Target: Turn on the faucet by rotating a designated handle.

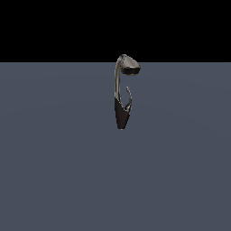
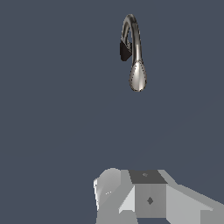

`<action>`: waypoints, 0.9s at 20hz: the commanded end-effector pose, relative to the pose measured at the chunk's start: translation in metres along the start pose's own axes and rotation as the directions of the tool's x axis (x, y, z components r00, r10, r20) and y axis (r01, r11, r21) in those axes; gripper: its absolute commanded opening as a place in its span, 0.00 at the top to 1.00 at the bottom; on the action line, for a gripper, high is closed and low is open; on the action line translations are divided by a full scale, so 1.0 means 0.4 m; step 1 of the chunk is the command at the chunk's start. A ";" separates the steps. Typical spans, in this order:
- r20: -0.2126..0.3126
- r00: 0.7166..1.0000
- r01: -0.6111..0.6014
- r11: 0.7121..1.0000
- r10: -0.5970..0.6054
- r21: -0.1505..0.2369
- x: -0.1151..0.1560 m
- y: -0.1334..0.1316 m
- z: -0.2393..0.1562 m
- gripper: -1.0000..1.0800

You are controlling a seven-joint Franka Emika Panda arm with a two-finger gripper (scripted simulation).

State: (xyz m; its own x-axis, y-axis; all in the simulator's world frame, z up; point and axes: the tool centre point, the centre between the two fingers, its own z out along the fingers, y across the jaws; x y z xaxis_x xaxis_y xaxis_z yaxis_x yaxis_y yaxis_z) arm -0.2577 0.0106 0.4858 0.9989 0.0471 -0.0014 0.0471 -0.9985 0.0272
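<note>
Faucet (image 1: 121, 108) stands upright on flat grey desk (image 1: 54, 158), well apart from your end effector (image 2: 144, 197). You see black cone body at bottom, thin bent neck going up, wide flat spout head on top. Handle (image 1: 129, 97), thin curved hook, sticks out from cone body on same side as spout head, under it. Wrist view: faucet (image 2: 133, 52) sits far ahead of end effector. Nothing touches faucet. You cannot tell if end effector fingers are apart or together; only grey block shows.
</note>
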 end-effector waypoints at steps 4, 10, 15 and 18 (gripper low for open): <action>-0.007 1.000 0.007 1.000 -0.007 -0.010 0.002 -0.005 -0.007 1.00; -0.035 0.999 0.038 0.998 -0.040 -0.048 0.004 -0.024 -0.035 1.00; -0.031 0.999 0.031 0.999 -0.032 -0.042 0.008 -0.023 -0.032 1.00; -0.026 1.000 0.016 0.999 -0.017 -0.030 0.021 -0.026 -0.031 1.00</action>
State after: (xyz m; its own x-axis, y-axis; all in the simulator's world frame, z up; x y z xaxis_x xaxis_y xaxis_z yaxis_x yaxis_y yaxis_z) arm -0.2523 0.0210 0.4984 0.9970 0.0721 0.0266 0.0703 -0.9955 0.0628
